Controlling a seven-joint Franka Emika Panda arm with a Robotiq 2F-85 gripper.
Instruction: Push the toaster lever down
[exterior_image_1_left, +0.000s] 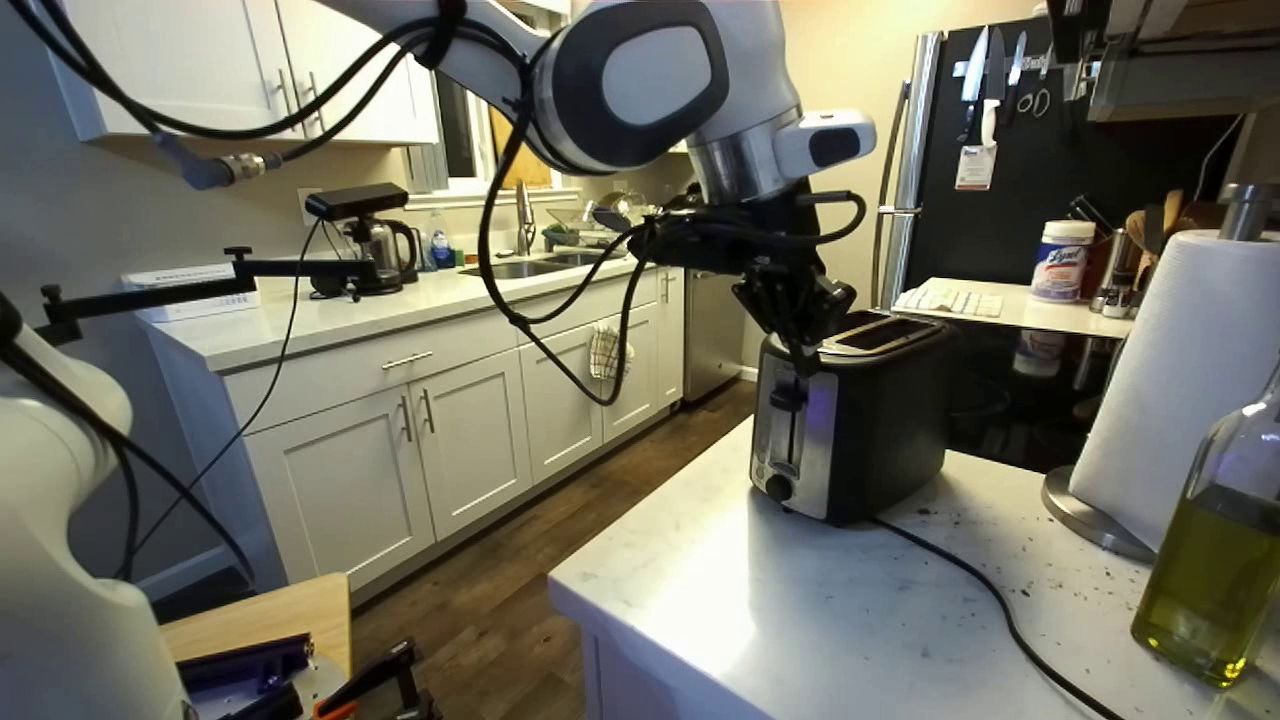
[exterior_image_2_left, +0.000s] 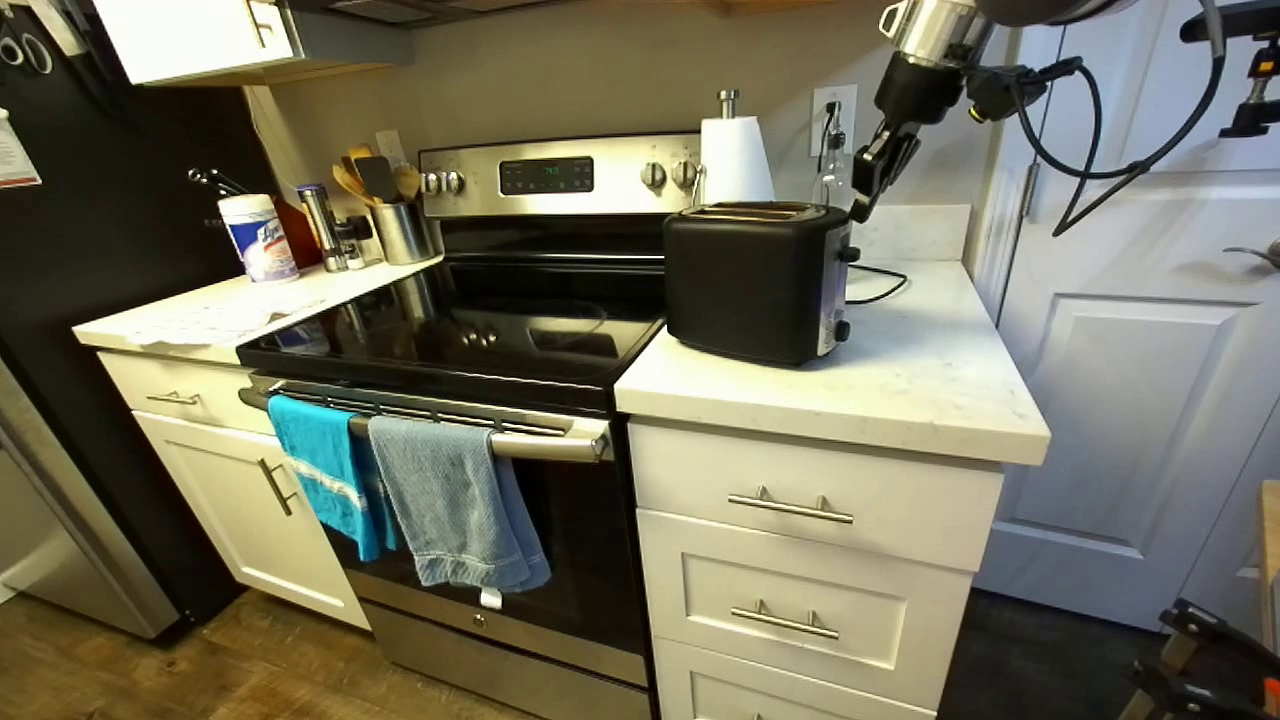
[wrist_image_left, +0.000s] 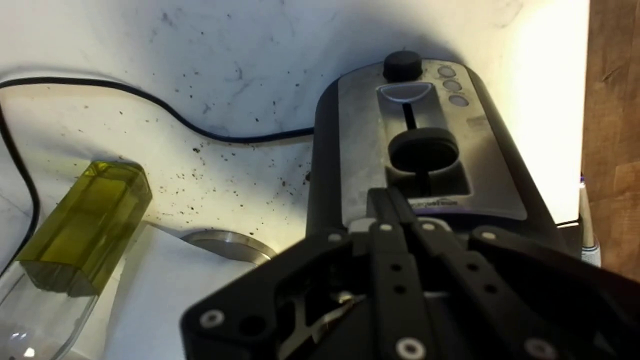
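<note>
A black toaster (exterior_image_1_left: 890, 430) with a steel front panel stands on the white counter; it also shows in an exterior view (exterior_image_2_left: 755, 285) and in the wrist view (wrist_image_left: 360, 150). Its black lever (wrist_image_left: 424, 150) sticks out from the upper part of the front slot; it also shows in both exterior views (exterior_image_1_left: 788, 397) (exterior_image_2_left: 850, 254). My gripper (wrist_image_left: 387, 192) is shut with nothing between its fingertips. In both exterior views (exterior_image_1_left: 805, 368) (exterior_image_2_left: 860, 212) the fingertips point down, above the lever and by the panel's top edge. I cannot tell whether they touch the toaster.
A black dial (wrist_image_left: 402, 66) and several buttons (wrist_image_left: 452, 85) are below and beside the lever. The power cord (exterior_image_1_left: 1000, 600) runs over the counter (exterior_image_1_left: 700, 600). A paper towel roll (exterior_image_1_left: 1185, 380) and an oil bottle (exterior_image_1_left: 1215, 570) stand nearby. The stove (exterior_image_2_left: 500, 310) adjoins the toaster's counter.
</note>
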